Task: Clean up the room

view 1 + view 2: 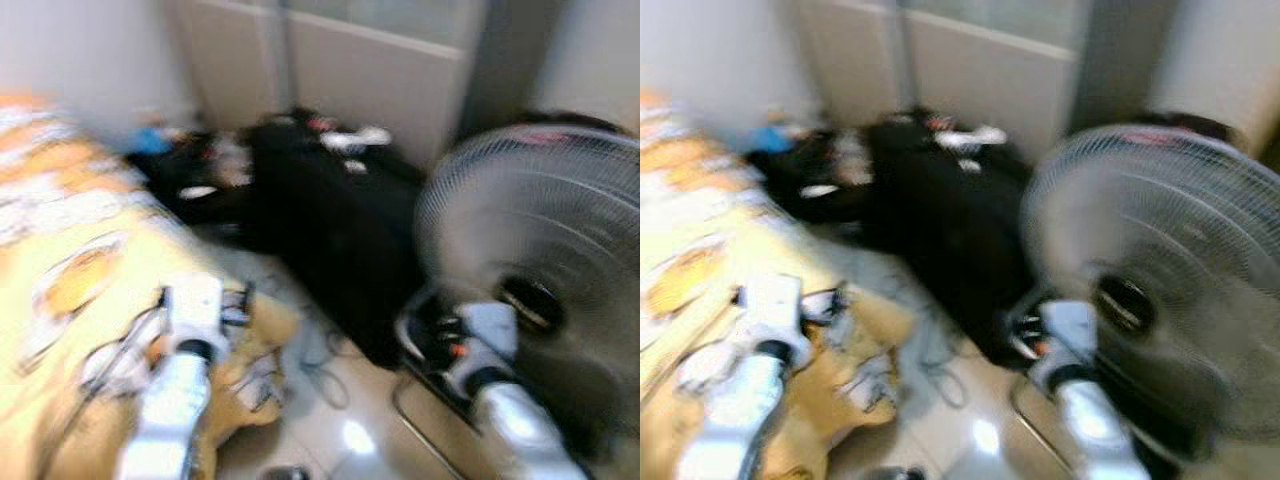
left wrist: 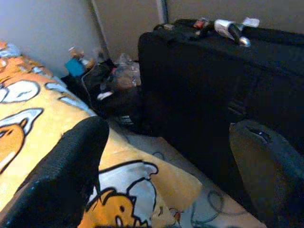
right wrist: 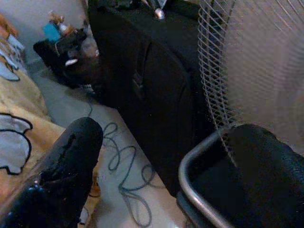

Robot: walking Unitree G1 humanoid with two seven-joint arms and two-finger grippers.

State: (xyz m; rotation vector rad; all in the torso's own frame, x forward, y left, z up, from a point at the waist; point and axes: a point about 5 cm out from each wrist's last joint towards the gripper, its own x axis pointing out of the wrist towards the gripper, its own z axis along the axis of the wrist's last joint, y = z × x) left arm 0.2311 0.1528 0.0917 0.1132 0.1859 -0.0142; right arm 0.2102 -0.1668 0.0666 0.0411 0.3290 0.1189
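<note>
Both head views are smeared by heavy motion blur; edges of the fan (image 1: 540, 290) and the yellow bedspread (image 1: 70, 290) are streaked and no fine detail can be read. A small bright glare spot is seen on the glossy floor (image 1: 357, 436). The wrist views are sharper but dimmer, with soft, even indoor light. The black suitcase (image 2: 213, 95) is rendered nearly featureless in shadow. The near tool fingers (image 2: 66, 175) are out of focus.

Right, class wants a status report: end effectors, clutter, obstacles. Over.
Left end effector open, empty, over yellow blanket. Right end effector open, empty, by fan. Black suitcase ahead, clutter pile beyond. Cable loose on floor between.
</note>
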